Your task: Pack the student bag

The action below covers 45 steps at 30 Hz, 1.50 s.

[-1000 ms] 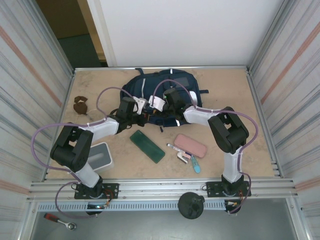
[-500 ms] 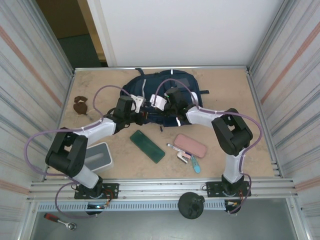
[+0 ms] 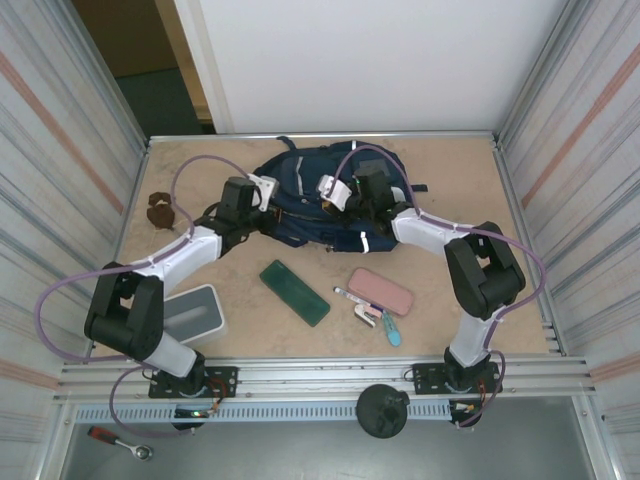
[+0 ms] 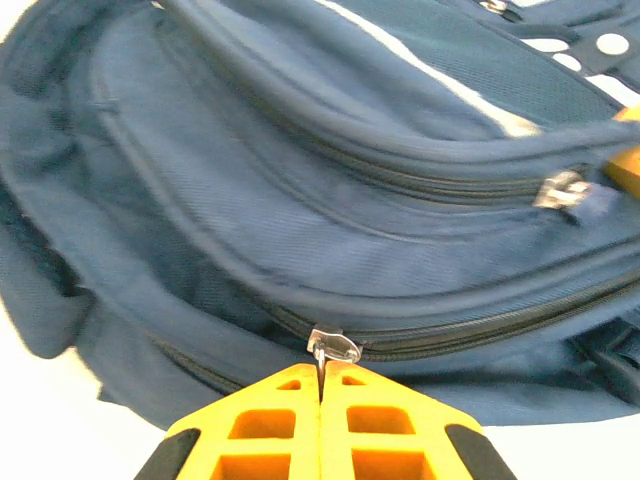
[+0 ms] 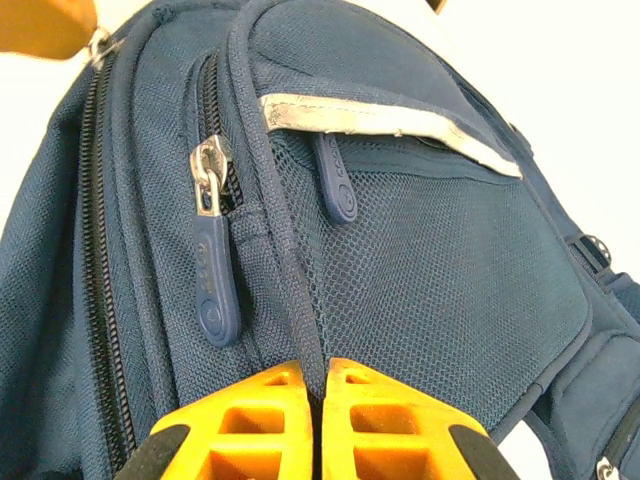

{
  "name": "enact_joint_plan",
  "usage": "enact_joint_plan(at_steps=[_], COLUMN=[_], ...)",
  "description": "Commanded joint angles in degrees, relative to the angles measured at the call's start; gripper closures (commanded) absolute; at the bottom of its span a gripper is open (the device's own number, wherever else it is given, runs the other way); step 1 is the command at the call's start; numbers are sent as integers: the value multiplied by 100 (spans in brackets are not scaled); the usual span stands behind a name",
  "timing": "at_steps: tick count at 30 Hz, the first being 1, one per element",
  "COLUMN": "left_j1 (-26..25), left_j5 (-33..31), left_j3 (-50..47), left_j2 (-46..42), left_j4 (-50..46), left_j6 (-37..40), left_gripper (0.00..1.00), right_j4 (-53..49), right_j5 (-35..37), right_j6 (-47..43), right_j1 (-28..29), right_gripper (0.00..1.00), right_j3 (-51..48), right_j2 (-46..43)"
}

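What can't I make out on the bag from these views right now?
- Left wrist: tab of the zip pull, buried between the left gripper's shut fingers.
- Right wrist: how much student bag piping the right gripper pinches.
- Top external: bag's zips, under both wrists; small items beside pink pouch, too small.

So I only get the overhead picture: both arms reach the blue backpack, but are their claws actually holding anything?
Observer: In the left wrist view, the left gripper is shut on a metal zipper pull of the student bag.
Operator: And the other one?
Observer: The right gripper is shut too, pinching a fabric ridge on the bag, no zipper.
Operator: Any zipper near it?
Observer: A blue rubber zipper tab hangs free beside its fingers.
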Motion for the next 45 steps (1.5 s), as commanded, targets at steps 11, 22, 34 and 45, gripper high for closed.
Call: enact_joint_plan(at_steps=[11, 22, 34, 45], left_j1=[178, -378, -1139, -1049], left_j5=[289, 717, 899, 1011], left_j3=[344, 186, 476, 5], left_j2=[159, 58, 286, 163], left_j4=[-286, -70, 16, 442], left_j6=[74, -183, -287, -525], left_gripper=[100, 100, 100, 100], right_j4=[-862, -1931, -1549, -907], right_j5=[-168, 1681, 1063, 751], right_j6=[287, 2687, 3854, 1465], right_j1=[-249, -376, -516, 422], right_gripper=[95, 63, 55, 50], right_j3=[409, 220, -1359, -818], right_j2=[-154, -652, -2237, -1547])
